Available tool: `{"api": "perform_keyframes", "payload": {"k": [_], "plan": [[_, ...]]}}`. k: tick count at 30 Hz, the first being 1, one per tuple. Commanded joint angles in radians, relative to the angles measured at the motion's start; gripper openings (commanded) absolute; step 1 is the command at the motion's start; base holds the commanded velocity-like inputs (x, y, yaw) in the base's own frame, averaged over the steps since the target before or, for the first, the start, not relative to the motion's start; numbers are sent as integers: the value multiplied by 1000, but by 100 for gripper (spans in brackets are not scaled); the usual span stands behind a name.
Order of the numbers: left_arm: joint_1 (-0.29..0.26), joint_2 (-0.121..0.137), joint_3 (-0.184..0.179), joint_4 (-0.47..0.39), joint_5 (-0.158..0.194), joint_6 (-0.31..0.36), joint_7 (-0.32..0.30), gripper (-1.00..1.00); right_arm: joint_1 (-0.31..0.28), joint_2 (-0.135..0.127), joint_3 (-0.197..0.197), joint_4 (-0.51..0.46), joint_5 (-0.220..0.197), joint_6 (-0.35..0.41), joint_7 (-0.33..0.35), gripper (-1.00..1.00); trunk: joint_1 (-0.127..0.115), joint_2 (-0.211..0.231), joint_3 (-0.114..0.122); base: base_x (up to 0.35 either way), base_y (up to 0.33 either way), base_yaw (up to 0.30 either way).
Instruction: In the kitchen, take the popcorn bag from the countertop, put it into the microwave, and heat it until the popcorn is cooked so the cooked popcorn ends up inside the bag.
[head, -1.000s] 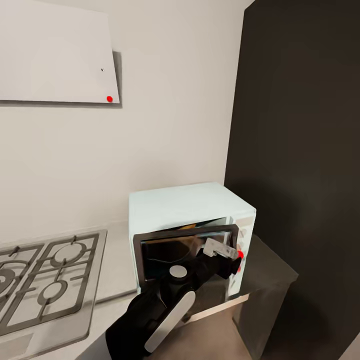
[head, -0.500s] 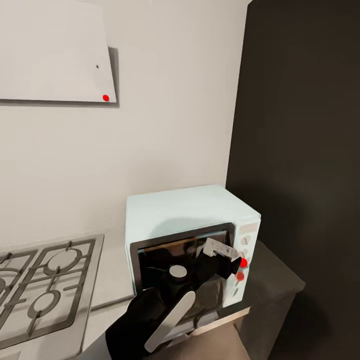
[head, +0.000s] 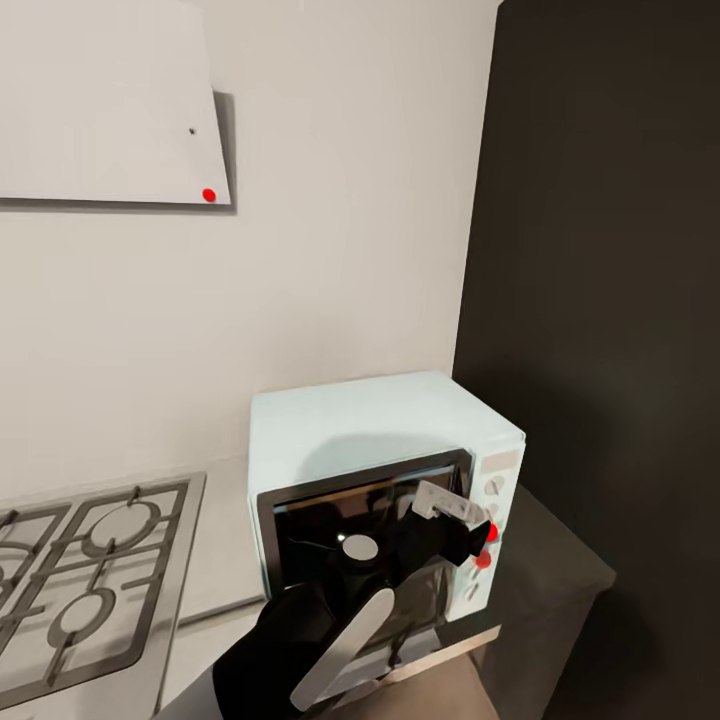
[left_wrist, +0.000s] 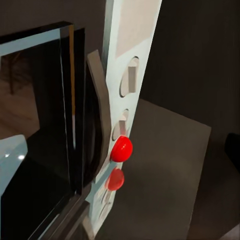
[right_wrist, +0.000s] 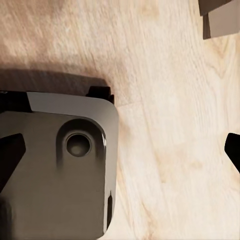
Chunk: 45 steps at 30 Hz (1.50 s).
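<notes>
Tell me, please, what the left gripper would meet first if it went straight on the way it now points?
Most likely the microwave: the left gripper points at its white control panel, beside the dark glass door. The red button sits about dead ahead, so that looks like first contact, though depth is hard to judge.

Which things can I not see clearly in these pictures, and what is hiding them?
- Inside of the microwave: head view, the dark glass door reflects and the left arm covers it; whether a bag is inside cannot be told.
- Left gripper: head view, open or shut cannot be told.
- Hob: head view, cut off by the left edge.
- Right gripper: right wrist view, only dark fingertips at the edges.
</notes>
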Motion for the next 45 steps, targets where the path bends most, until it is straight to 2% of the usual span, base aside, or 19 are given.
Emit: {"api": "perform_keyframes", "payload": {"k": [1,11,24,31,33,35,36,38,40,41,42,43,45], "plan": [[-1,0,24,-1,-10,7,15,100,-1,-1,2,1,3,1,3,100,0,-1,-1,16,0,0],[-1,0,24,-2,-10,8,17,100,-1,-2,2,1,3,1,3,100,0,-1,-1,-30,0,0],[-1,0,24,2,-10,8,17,100,-1,0,2,1,3,1,3,100,0,-1,-1,-325,0,0],[-1,0,22,44,-3,7,17,100,-1,0,2,1,3,1,3,100,0,-1,-1,-333,0,0],[0,0,20,95,28,7,16,100,-1,1,2,1,3,1,3,100,0,-1,-1,-333,0,0],[-1,0,19,170,86,5,15,100,-1,1,2,1,3,1,3,100,0,-1,-1,-333,0,0],[0,0,18,237,113,3,15,100,-1,2,2,1,3,1,3,100,0,-1,-1,-333,0,0],[-1,0,17,314,134,-14,13,100,-2,3,2,1,3,1,3,100,0,-1,-1,-333,0,0],[0,0,16,482,178,-111,4,100,-1,3,2,1,3,1,2,100,0,-1,-1,-163,0,0],[0,0,12,610,221,-151,-8,100,-1,4,2,1,3,1,2,100,0,-1,-1,-39,0,0],[0,0,8,670,244,-170,-19,100,-1,4,2,1,3,0,2,100,0,-1,-1,-25,0,0],[2,0,6,746,277,-202,-47,100,-1,5,2,1,3,0,2,100,0,-1,-1,-13,0,0],[8,0,3,863,318,-248,-109,100,-1,5,2,1,4,0,2,100,0,-1,-1,-6,0,0]]}}
